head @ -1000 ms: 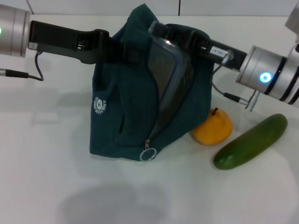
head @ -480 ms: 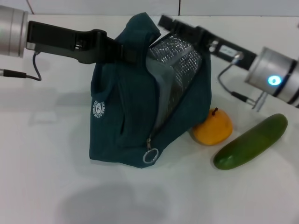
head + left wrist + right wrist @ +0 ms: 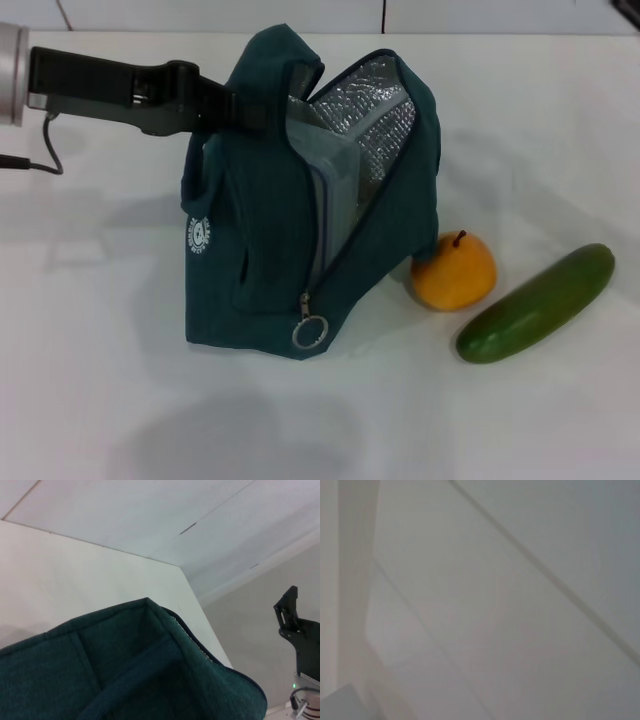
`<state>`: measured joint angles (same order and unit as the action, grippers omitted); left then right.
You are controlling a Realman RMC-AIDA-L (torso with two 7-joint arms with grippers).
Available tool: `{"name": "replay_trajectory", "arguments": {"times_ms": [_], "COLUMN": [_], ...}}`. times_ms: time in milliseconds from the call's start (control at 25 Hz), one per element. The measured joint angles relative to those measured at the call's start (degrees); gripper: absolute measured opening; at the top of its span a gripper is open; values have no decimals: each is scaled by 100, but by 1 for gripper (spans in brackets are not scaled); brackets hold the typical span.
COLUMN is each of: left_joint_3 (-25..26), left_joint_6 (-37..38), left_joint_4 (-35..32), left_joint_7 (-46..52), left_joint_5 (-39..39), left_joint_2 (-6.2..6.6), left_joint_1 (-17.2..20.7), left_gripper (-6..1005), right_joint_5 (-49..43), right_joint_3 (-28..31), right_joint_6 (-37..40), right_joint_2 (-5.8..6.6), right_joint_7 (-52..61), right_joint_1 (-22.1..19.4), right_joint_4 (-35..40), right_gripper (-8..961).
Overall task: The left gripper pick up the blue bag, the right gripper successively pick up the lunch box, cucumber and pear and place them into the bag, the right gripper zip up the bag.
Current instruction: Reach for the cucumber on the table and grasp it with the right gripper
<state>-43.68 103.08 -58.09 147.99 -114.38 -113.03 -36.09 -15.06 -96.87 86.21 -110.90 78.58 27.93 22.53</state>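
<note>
**Lunch box in, cucumber and pear wait beside a held-up tote**

The left hand [image 3: 235,108] reaches in from 9 o'clock and is clamped on the upper back edge of the blue bag [image 3: 260,250], holding the soft teal tote upright on the white table [image 3: 90,400]. Its mouth gapes toward 3 o'clock, showing silver foil lining and the pale edge of the lunch box [image 3: 335,190] standing inside. A ring zipper pull [image 3: 309,331] hangs at the bag's base; a small white logo sits on its side. The pear [image 3: 455,271], round, yellow-orange and dark-stemmed, rests against the bag at 3 o'clock; likely firm but bruisable, best pinched across its widest part. The cucumber [image 3: 535,303], long, dark green and glossy, lies just beyond, probably slippery, best gripped mid-length. The right hand is out of the head view.
</note>
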Motion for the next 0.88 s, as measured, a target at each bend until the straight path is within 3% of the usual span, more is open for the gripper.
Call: {"name": "replay_trajectory", "arguments": {"times_ms": [120,240,360,440,480,560,720,880], "left_joint_3": [34,73,73,74,72,73,72,69], "left_joint_6": [-2,-2,-2,-5,-6,-7,-14,-42], "left_joint_4": [-7,-9,-10,-15,-18,-29,-98,-156], "left_joint_7": [-3,1,7,-1,-4,-10,-13,-24], "left_joint_5": [0,2,3,2,-3,-17,-23,-26], "left_joint_2": [5,11,12,11,11,11,-2,-27], "left_joint_1": [-1,-27,-56,-66,-71,-79,-78,-64], "left_gripper": [44,44,44,44,44,44,44,44], "right_joint_5": [-380,-1355,-2945,-4255,-5054,-6665,-9153,-10385], "right_joint_3": [76,221,669,1200,1612,2461,3764,3814], "right_joint_6": [-4,-5,9,115,252,647,1667,2451], "right_joint_2": [337,869,1437,1657,1707,1682,1415,1225], "right_joint_7": [-15,367,1325,1949,2262,2669,2724,2623], "right_joint_1": [-135,-34,176,359,488,784,1343,1888], "right_joint_4": [50,254,970,1535,1864,2400,3378,3920], "right_gripper": [804,833,843,842,842,842,842,842]}}
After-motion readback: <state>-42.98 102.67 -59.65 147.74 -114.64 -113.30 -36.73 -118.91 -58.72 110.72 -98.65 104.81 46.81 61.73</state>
